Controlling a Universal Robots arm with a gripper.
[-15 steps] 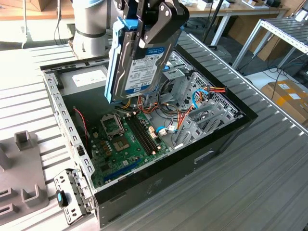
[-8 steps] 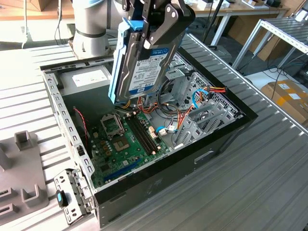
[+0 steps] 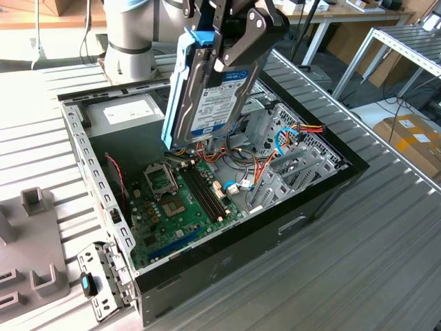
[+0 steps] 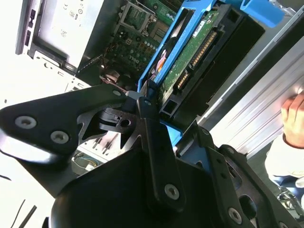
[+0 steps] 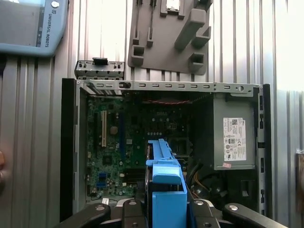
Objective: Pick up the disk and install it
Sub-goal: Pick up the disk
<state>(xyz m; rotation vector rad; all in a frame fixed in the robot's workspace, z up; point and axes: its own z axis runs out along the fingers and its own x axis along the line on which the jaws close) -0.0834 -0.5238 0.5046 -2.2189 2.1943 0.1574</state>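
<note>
The disk (image 3: 207,96), a silver drive with a white and blue label and blue side rails, hangs tilted on edge above the open computer case (image 3: 275,234). My gripper (image 3: 224,52) is shut on its upper end, one black finger on each face. In the second wrist view the disk (image 4: 190,52) shows its green circuit board and a blue rail, clamped between my fingers (image 4: 151,128). In the first wrist view the disk's blue rail (image 5: 164,185) points down over the motherboard (image 5: 123,142) inside the case (image 5: 190,86).
A grey power supply (image 3: 127,114) fills the case's back corner. A metal drive cage (image 3: 289,152) with coloured cables sits toward the exterior view's right. A grey fixture (image 3: 34,241) and a small bracket (image 3: 103,276) lie beside the case. A person's hand (image 4: 294,114) is nearby.
</note>
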